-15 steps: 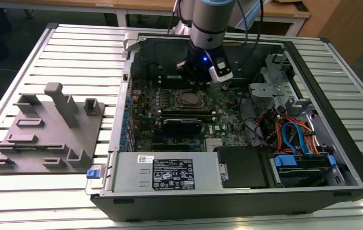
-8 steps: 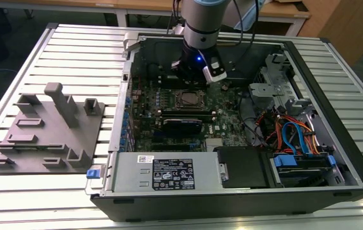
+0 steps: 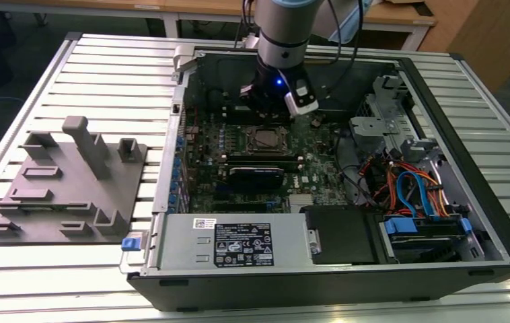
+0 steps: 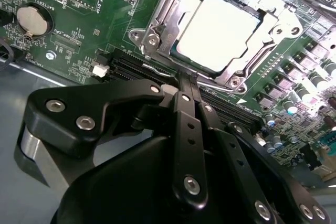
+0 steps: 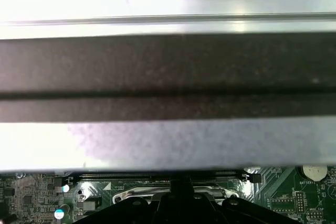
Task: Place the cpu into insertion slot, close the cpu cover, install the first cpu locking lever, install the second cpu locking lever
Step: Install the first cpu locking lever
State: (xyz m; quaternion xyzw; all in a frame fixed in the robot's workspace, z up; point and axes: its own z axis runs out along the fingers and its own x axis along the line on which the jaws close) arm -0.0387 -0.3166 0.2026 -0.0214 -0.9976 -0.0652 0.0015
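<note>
You have the gripper (image 3: 267, 111) down inside the open computer case (image 3: 327, 286), which lies on the slatted surface (image 3: 102, 67). From the exterior view the arm's wrist hides the fingertips. In the second wrist view the fingers (image 4: 181, 114) are drawn together with no gap showing, their tips just beside one edge of the insertion slot (image 3: 246, 139). You cannot tell whether anything is pinched there, since the fingers cover that spot. The cpu (image 4: 218, 30) sits in the slot, its pale top washed out by glare. The cpu cover (image 4: 157, 22) lies flat around it, partly cut off at the picture's edge. You cannot make out whether the locking levers are latched. In the first wrist view the case wall (image 5: 168, 145) blocks most of the motherboard (image 5: 31, 198).
</note>
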